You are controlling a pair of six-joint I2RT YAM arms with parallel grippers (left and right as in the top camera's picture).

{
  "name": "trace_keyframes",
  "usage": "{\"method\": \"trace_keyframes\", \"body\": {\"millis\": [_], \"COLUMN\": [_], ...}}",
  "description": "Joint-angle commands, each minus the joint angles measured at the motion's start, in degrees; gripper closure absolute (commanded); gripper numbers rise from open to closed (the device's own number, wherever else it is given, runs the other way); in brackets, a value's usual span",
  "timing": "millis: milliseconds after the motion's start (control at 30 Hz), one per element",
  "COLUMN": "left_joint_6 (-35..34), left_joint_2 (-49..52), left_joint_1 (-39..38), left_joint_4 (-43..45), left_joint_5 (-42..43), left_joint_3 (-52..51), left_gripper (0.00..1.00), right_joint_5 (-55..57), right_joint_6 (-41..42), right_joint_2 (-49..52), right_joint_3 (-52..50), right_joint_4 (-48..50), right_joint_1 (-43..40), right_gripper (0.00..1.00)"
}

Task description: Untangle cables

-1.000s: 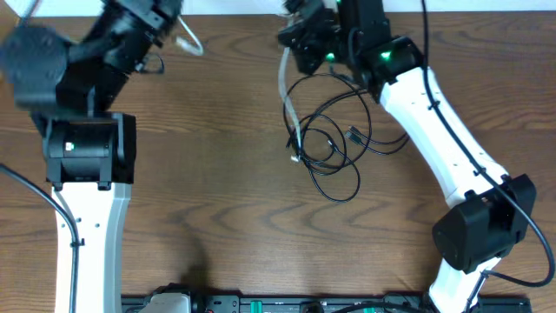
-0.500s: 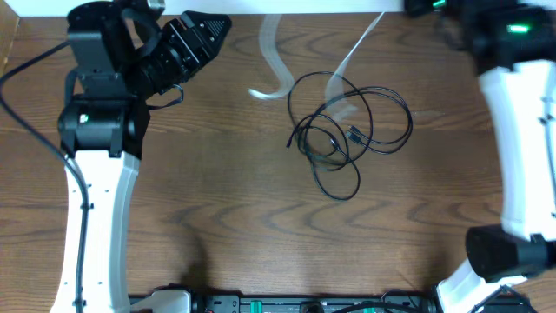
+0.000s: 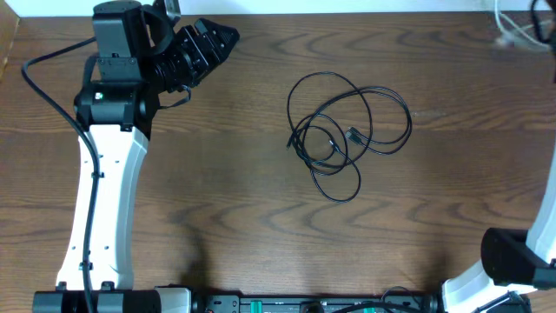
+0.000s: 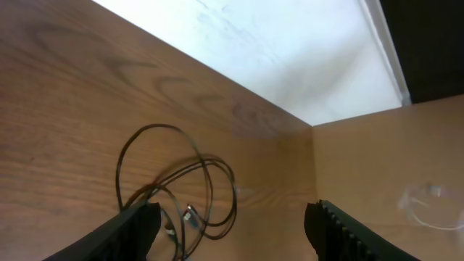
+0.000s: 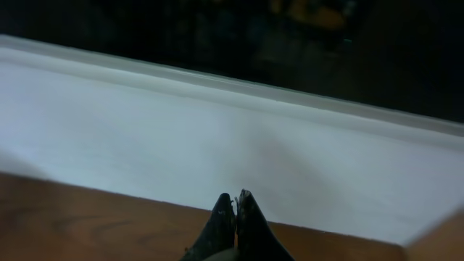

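Observation:
The black cable (image 3: 347, 130) lies in loose overlapping loops on the middle of the table, with a small plug (image 3: 354, 134) inside the loops. The left wrist view shows it too, as the black cable (image 4: 181, 181) ahead of my left gripper (image 4: 232, 217). My left gripper (image 3: 224, 39) hovers open and empty at the far left, well apart from the loops. The white cable (image 3: 508, 28) is a blurred bundle at the far right corner, beside my right gripper (image 3: 540, 17). In its own view my right gripper (image 5: 235, 197) is pinched shut, with only a pale sliver between the tips.
The brown wooden table (image 3: 217, 217) ends at a white wall edge (image 3: 347, 7) along the back. The left arm (image 3: 104, 200) runs up the left side. The right arm's base (image 3: 517, 261) sits at the front right corner. A faint white loop (image 4: 428, 206) shows far right.
The left gripper opened and let go of the white cable's end. The right arm swung to the far right corner, pulling the white cable out of the black loops. The black cable stayed put.

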Motion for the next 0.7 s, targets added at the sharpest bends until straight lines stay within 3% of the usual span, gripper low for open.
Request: {"method": "trace_keyframes", "body": {"millis": [0,400,567,667], "left_joint_6": [2.4,2.6,2.6,2.6], "left_joint_2": [0.1,0.2,0.3,0.3], "left_joint_1": [0.2,0.1,0.1,0.1], "left_joint_4": [-0.2,-1.8,-1.7,-1.6], "left_joint_5": [0.1,-2.5,-2.6,-2.8], "left_joint_3": [0.3,0.1,0.1,0.1], "left_gripper": [0.3,0.3,0.3,0.3], "right_joint_5": [1.4,1.4,1.4,1.5], "right_joint_6": [-0.7,1.1,1.7,6.8], "right_joint_2": [2.5,16.1,22.8,27.0], "right_joint_3": [0.9,0.9,0.9,0.9], "right_joint_4": [0.8,12.6,22.7,29.4], "right_joint_1": [-4.2,-15.4,-18.8,-21.2], "right_gripper": [0.99,0.99,0.99,0.99]}}
